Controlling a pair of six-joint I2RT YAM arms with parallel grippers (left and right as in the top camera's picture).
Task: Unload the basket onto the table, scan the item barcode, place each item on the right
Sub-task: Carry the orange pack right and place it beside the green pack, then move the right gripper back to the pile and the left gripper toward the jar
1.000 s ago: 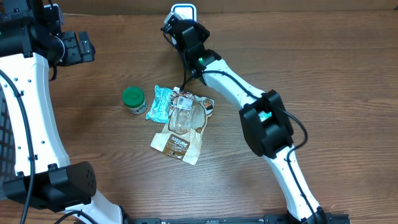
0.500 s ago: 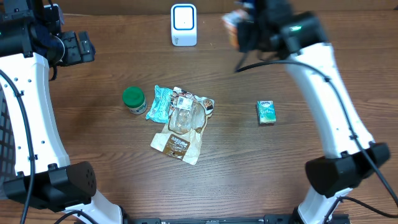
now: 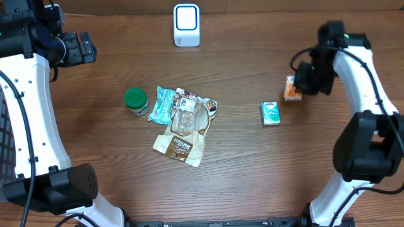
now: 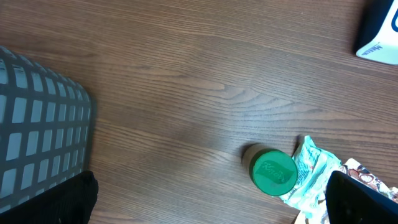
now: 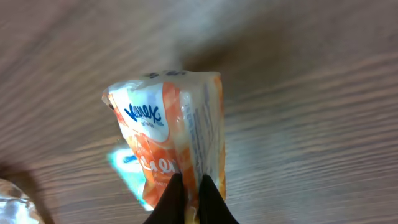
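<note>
The wooden tabletop (image 3: 95, 157) carries everything. The task's thing, an orange tissue pack (image 5: 171, 146), hangs low over the tabletop at about 3 o'clock, pinched by its lower edge in the right fingers (image 5: 174, 200), which are closed on it. The left fingers (image 4: 359, 198) are spread wide and empty at 10 o'clock, above bare tabletop beside a grey basket (image 4: 37, 130). The pack is well apart from the white scanner (image 3: 186, 25) at 12 o'clock, and just at 1 o'clock of a green tissue pack (image 3: 270, 113). This looks like carrying the pack on the right side of the tabletop. To do it well, I would keep the pinch on the edge only, so no printed face is covered. I would also turn the fine-print side squarely to the scanner window, since a soft pack sags and tilts. Where the barcode sits cannot be told. Counted, there are two arms, one basket and one brown snack bag (image 3: 182, 140) near centre. There is also one scanner, one teal packet (image 3: 164, 104), one green-lidded jar (image 3: 136, 99) at 9 o'clock of the bag, and two tissue packs.
</note>
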